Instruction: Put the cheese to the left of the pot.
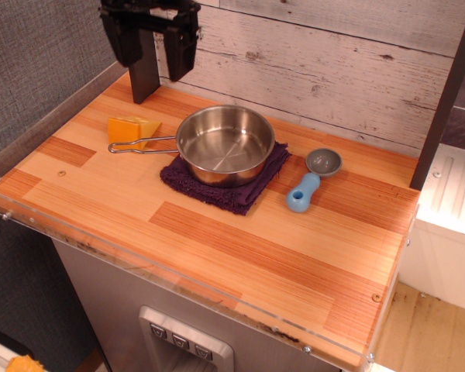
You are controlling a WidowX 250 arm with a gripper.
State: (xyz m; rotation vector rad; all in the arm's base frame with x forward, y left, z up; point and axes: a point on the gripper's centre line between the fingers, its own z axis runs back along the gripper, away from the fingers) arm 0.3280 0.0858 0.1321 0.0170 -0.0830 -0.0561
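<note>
Tool (149, 50): jaws spread, nothing held, high at bench (240, 248) rear; cheese (132, 129) below, slightly forward, touching pot (223, 144) handle, already pot's left; you need only descend.

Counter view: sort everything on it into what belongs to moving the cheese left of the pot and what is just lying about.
Belongs to the job:
- cheese, lying at the end of the pot's wire handle
- pot, standing on the cloth
- gripper, jaws open, raised above the counter's back left corner

Just lying about:
- purple cloth under the pot
- blue-handled scoop, right of the pot
</note>
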